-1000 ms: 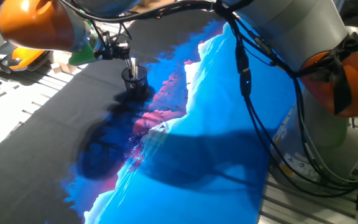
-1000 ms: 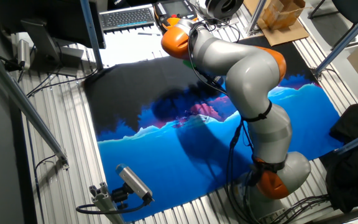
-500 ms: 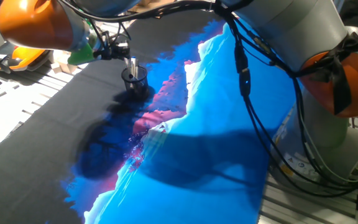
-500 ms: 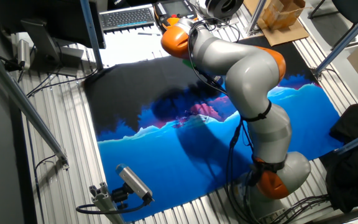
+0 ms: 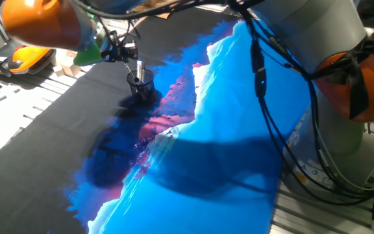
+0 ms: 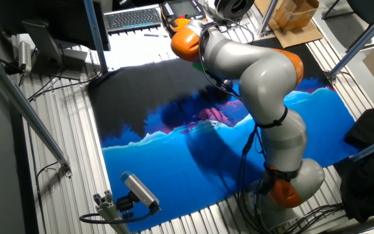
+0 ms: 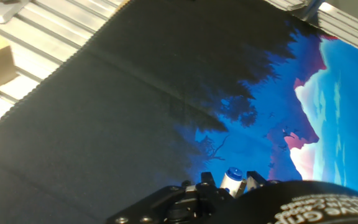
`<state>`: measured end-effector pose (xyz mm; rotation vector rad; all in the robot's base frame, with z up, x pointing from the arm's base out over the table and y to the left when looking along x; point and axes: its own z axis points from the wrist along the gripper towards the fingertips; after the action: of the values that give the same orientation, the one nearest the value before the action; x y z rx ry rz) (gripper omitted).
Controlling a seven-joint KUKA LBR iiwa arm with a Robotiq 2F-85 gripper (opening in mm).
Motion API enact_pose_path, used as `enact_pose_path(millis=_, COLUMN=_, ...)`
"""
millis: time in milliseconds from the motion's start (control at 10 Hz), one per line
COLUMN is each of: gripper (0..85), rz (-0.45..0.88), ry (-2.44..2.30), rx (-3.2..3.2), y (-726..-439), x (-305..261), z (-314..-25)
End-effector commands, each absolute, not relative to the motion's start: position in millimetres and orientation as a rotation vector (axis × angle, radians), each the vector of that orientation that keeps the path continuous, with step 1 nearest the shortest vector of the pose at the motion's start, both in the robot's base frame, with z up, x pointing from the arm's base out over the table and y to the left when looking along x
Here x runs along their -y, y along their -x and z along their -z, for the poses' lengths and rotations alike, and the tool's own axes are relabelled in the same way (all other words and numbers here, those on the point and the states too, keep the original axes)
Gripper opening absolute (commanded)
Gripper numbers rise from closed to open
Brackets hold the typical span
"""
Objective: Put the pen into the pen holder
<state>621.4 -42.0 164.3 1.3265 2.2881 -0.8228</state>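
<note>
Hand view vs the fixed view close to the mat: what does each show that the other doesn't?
Hand view only: the pen seen end-on, with a light, blue-topped tip at the bottom edge. No holder is visible there.

Close fixed view only: the pen holder standing on the dark part of the mat, the pen upright in it, and the end effector just above. It does not show whether the end effector is open or shut.

Both: the pen and the black-and-blue mat.
</note>
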Motion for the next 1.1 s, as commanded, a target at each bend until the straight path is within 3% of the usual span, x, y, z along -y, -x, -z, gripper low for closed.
enact_pose_path(millis=0, gripper=34.0, rz=0.814, ry=-1.320, rx=-2.294, y=-620.6, x=41.9, z=-164.7)
enact_pose_path(millis=400, gripper=34.0, rz=0.724, ry=-1.253, rx=-2.350, y=-618.9, x=40.5, z=-166.0)
enact_pose_path(millis=500, gripper=17.0, rz=0.698, ry=-1.230, rx=-2.369, y=-617.8, x=39.7, z=-166.6)
enact_pose_path(millis=1000, gripper=17.0, rz=0.586, ry=-1.115, rx=-2.457, y=-614.9, x=35.4, z=-171.1)
